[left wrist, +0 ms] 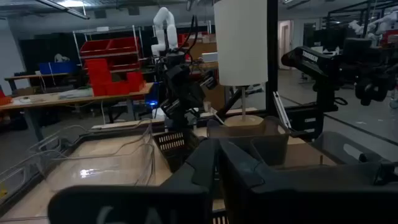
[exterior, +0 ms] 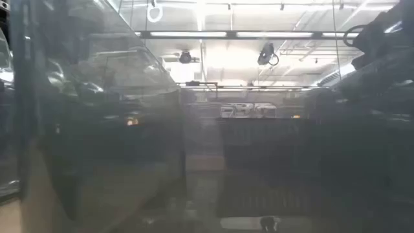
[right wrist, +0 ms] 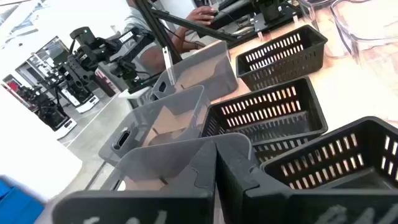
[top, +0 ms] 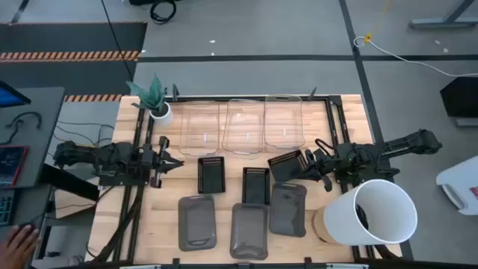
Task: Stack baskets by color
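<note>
Three clear baskets (top: 245, 125) stand in a row at the far edge. Two black slotted baskets (top: 211, 174) (top: 256, 185) rest flat at mid-table. A third black basket (top: 285, 164) sits skewed at my right gripper (top: 305, 166), which is shut above it, holding nothing. Three dark grey baskets (top: 198, 222) (top: 249, 230) (top: 288, 209) lie along the near edge. My left gripper (top: 178, 161) is shut at the table's left, holding nothing, left of the black baskets. My right gripper comes level from the table's right at the skewed black basket's right-hand short end (right wrist: 277, 171). That end wall reaches down below the fingers (right wrist: 249, 186), which do not touch it.
A lamp with a big white shade (top: 381, 213) stands on a wooden disc at the near right, close under my right arm. A white plant pot (top: 159, 112) stands at the far left corner. A dark frame (top: 336, 119) borders the table. A person's hand (top: 19, 243) shows at the left.
</note>
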